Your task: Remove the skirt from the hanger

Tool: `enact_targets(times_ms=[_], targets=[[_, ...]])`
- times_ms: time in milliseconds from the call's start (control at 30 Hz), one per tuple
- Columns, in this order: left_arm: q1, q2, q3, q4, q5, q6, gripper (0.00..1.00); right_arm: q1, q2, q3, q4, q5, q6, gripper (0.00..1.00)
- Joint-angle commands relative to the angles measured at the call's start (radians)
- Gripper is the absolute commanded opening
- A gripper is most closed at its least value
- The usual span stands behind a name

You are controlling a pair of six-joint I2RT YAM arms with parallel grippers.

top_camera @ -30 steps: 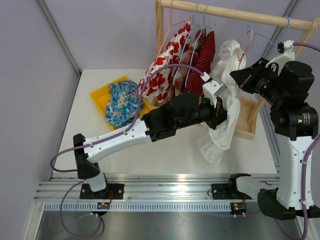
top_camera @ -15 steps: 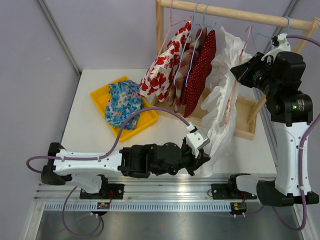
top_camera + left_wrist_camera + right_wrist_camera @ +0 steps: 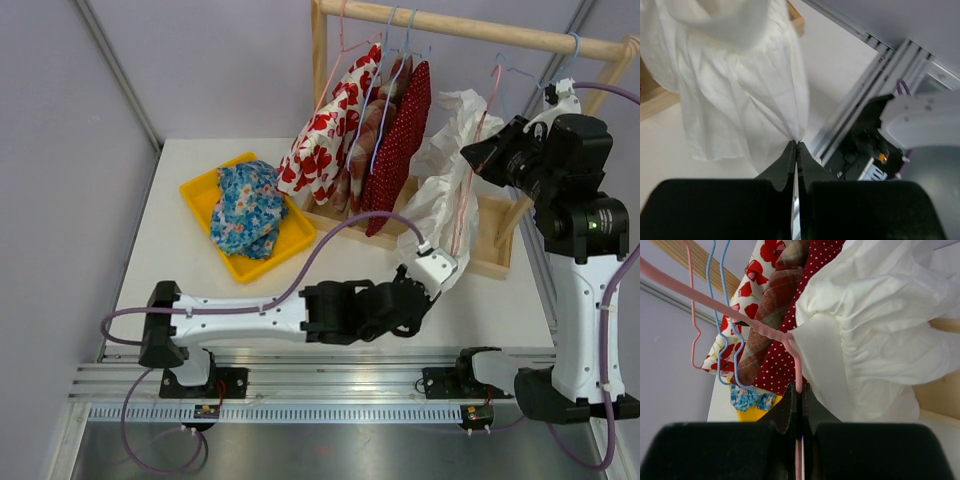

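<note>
White crinkled fabric skirt (image 3: 438, 185), long axis hem-down toward your desk's (image 3: 200, 275) near edge, left gripper (image 3: 795, 146) pinching hem, right gripper (image 3: 799, 390) clamping pink wire hanger (image 3: 765, 330).

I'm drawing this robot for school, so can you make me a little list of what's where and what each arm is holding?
Left end effector: shut on the bottom edge of the white skirt
Right end effector: shut on the pink hanger
Skirt: on the hanger, not yet off
Rack: wooden, with red-patterned clothes hanging from it
Tray: yellow, holding a blue flowered cloth
</note>
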Motion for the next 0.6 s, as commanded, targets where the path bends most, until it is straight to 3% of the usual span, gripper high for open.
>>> enact_targets(times_ms=[0, 167, 333, 433, 567], targets=[[0.105, 0.108, 0.230, -0.088, -0.028, 0.059, 0.00, -0.004, -0.133, -0.066, 0.051, -0.052, 0.048, 0.00], [0.237, 0.214, 0.452, -0.205, -0.004, 0.088, 0.00, -0.004, -0.230, -0.065, -0.093, -0.116, 0.075, 0.00], [0.310, 0.202, 0.467, -0.226, 0.033, 0.101, 0.00, -0.004, -0.251, 0.053, -0.305, -0.185, 0.126, 0.00], [0.330, 0.217, 0.507, -0.270, 0.007, 0.102, 0.00, -0.004, -0.277, 0.084, -0.336, -0.261, 0.158, 0.00], [0.324, 0.205, 0.533, -0.332, 0.015, 0.087, 0.00, -0.004, -0.259, 0.187, -0.348, -0.230, 0.195, 0.00]])
